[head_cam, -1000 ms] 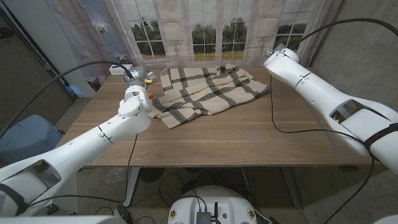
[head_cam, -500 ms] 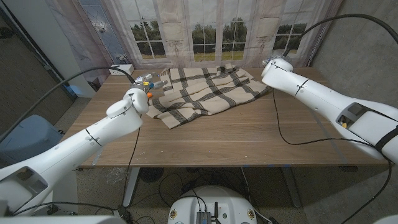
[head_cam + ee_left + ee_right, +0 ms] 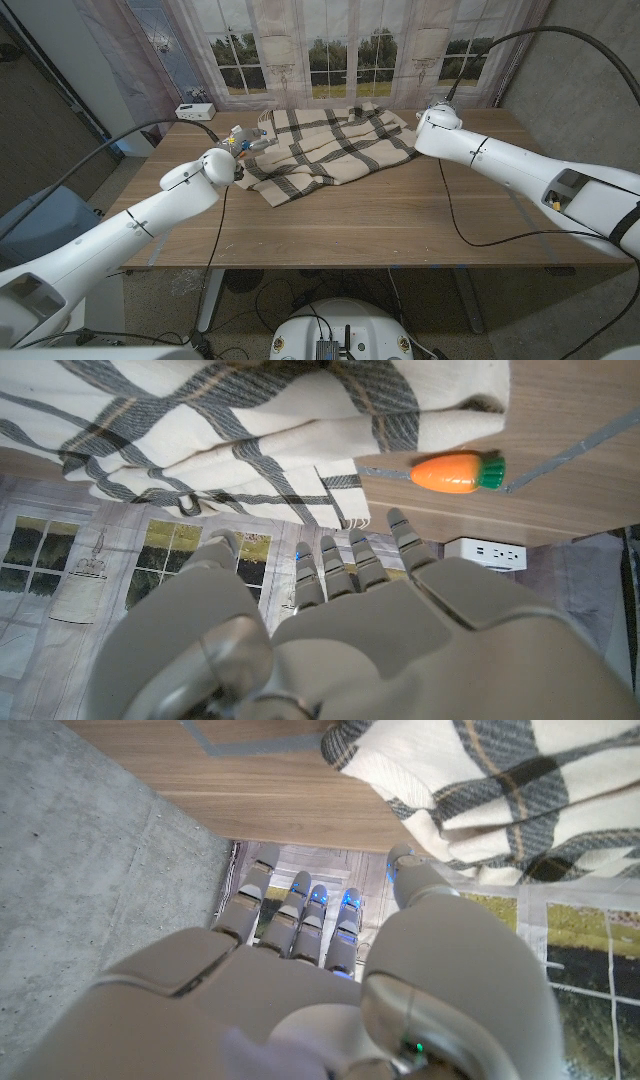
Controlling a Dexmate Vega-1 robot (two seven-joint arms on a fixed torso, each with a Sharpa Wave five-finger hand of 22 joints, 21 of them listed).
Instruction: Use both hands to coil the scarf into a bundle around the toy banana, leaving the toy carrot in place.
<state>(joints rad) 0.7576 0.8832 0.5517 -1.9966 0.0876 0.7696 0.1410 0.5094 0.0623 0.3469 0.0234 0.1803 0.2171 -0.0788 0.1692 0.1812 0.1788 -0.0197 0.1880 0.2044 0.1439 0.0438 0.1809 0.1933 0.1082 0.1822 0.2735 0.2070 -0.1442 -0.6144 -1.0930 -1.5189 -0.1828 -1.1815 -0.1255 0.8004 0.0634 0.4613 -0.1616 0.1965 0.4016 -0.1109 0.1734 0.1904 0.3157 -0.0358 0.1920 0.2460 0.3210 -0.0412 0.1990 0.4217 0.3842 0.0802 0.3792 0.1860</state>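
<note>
Scarf (image 3: 328,145), cream with dark checks, spread in loose folds on the far half of the wooden table (image 3: 400,215). Reaches almost to the far edge; near edge bunched and uneven. Lots of bare wood open toward the front. Toy carrot (image 3: 458,471), orange with a green top, lying on the wood just beside the scarf's folded corner, not touching it. Toy banana not to be seen, maybe under the cloth. Left hand (image 3: 330,620) just off the scarf's left end, fingers (image 3: 403,540) stretched out and a little apart, holding nothing. Right hand (image 3: 320,950) close by the scarf's right end, fingers (image 3: 255,885) straight and side by side, thumb apart, holding nothing.
</note>
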